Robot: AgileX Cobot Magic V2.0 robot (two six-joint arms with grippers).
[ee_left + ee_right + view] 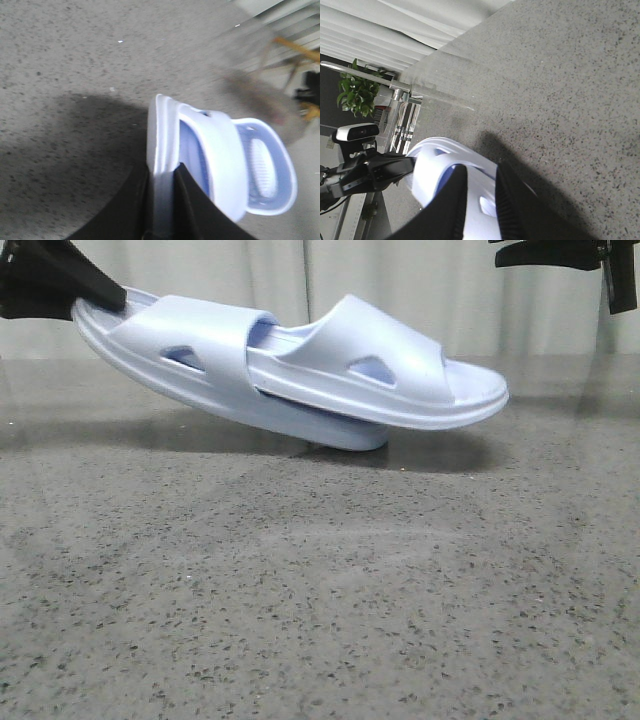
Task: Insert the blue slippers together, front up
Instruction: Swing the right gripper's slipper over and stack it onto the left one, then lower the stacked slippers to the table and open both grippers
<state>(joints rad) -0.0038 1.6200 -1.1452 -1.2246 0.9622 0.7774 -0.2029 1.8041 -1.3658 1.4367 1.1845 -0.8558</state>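
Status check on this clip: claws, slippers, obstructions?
Left claw shut on rear slipper's heel, holding it tilted. Right claw high, off the pair, state unclear. Front slipper nested under rear strap. Nothing obstructing.

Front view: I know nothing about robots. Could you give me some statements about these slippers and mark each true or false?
1. One of the blue slippers is tucked under the other's strap. True.
2. The left fingers pinch the heel end of a slipper. True.
3. Both slippers lie flat on the table. False: the held end is raised, and only the lower slipper's toe rests on the table.
4. The right fingers clamp the front toe. False: they hang above it, apart from it.
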